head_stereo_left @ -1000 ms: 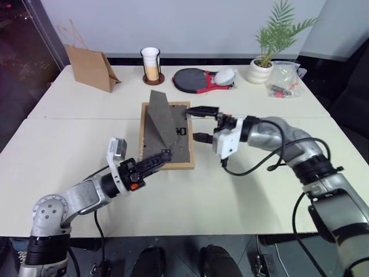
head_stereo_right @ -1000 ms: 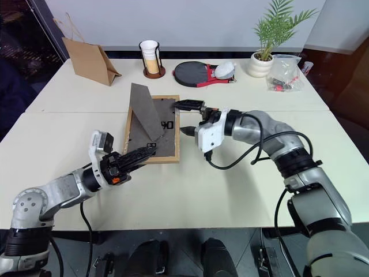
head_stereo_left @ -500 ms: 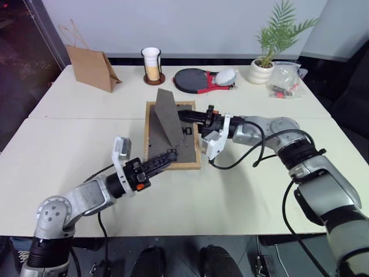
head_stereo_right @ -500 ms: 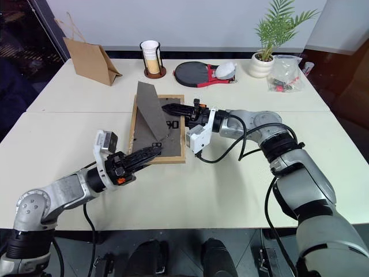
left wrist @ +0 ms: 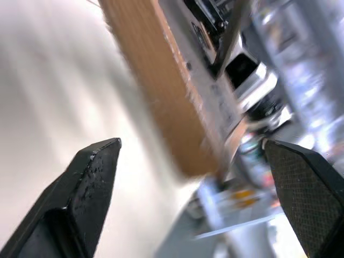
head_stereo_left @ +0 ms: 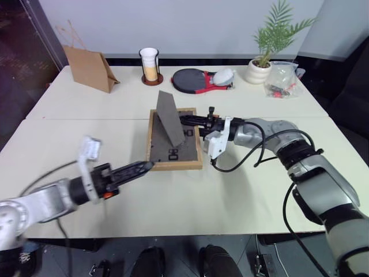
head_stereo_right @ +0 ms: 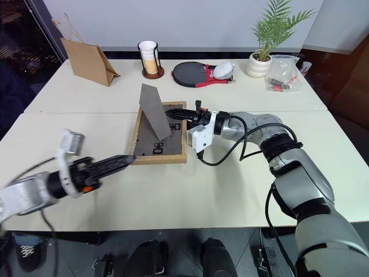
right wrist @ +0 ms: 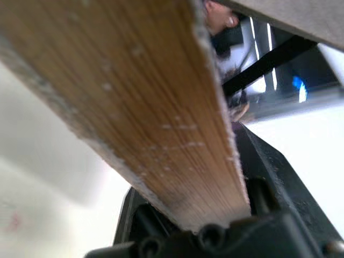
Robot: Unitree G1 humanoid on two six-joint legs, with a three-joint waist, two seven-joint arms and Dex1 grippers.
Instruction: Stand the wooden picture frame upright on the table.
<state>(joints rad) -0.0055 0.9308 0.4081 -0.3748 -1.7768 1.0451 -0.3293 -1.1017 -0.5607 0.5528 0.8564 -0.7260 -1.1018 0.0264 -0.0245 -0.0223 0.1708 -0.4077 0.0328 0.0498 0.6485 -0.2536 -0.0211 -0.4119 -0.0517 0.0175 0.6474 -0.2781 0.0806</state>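
Note:
The wooden picture frame (head_stereo_left: 173, 149) is held back-up above the table (head_stereo_left: 242, 184), its dark fold-out stand (head_stereo_left: 170, 118) sticking up. My right gripper (head_stereo_left: 188, 121) reaches in from the right and is shut on the frame's right rail. In the right wrist view the light-wood edge (right wrist: 123, 97) sits against a black finger (right wrist: 269, 177). My left gripper (head_stereo_left: 140, 168) is open, just off the frame's near left corner and apart from it. In the left wrist view its fingers (left wrist: 91, 183) stand wide apart, with the frame's wooden edge (left wrist: 172, 91) beyond them.
Along the far side stand a brown paper bag (head_stereo_left: 91, 68), a cup in a dark holder (head_stereo_left: 150, 64), a red and black paddle (head_stereo_left: 196, 79), a potted plant (head_stereo_left: 262, 66) and a clear plastic bag (head_stereo_left: 281, 79). A seam (head_stereo_left: 86, 118) crosses the table.
My right gripper closed on the frame's right rail and still holds it. My left gripper let go of the near corner, opened and drew back to the left.

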